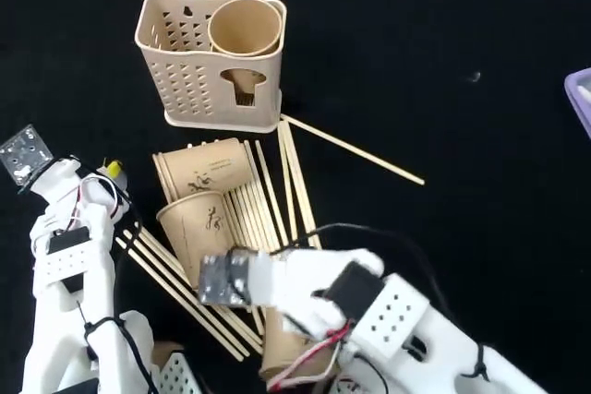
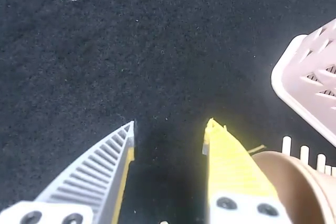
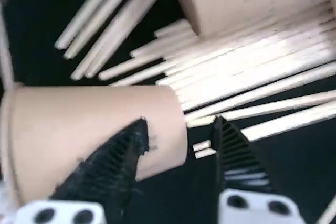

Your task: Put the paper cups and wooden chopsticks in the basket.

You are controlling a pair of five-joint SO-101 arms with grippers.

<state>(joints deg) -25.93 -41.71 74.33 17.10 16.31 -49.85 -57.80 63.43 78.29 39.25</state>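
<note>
Toward the far side of the black cloth (image 1: 480,228) stands the basket (image 1: 189,80), a pale beige plastic box with rounded corners, walls pierced by rows of small slots and a handle hole in its near face. One paper cup (image 1: 245,27) stands upright inside it, mouth up, plain tan with a rolled rim. Just in front of the basket a second cup (image 1: 205,171) and a third cup (image 1: 196,223) lie on their sides, each bearing a dark printed mark. They rest on a loose spread of wooden chopsticks (image 1: 268,205), thin pale straight sticks. A stray chopstick (image 1: 355,149) angles off alone to the right.

The left gripper (image 2: 169,129), one finger grey and ribbed, the other yellow, hangs with its fingers apart over bare cloth, the basket's corner (image 2: 310,77) and a cup's side (image 2: 299,182) close by. The right gripper (image 3: 180,124) has black ribbed fingers, also spread and clamping nothing: one lies over the wall of a cup on its side (image 3: 79,135), the other sits beyond that cup's base, above the chopsticks (image 3: 252,77).

The cloth is matte and finely napped, covering the whole table; a lilac container (image 1: 580,94) shows at its right edge
</note>
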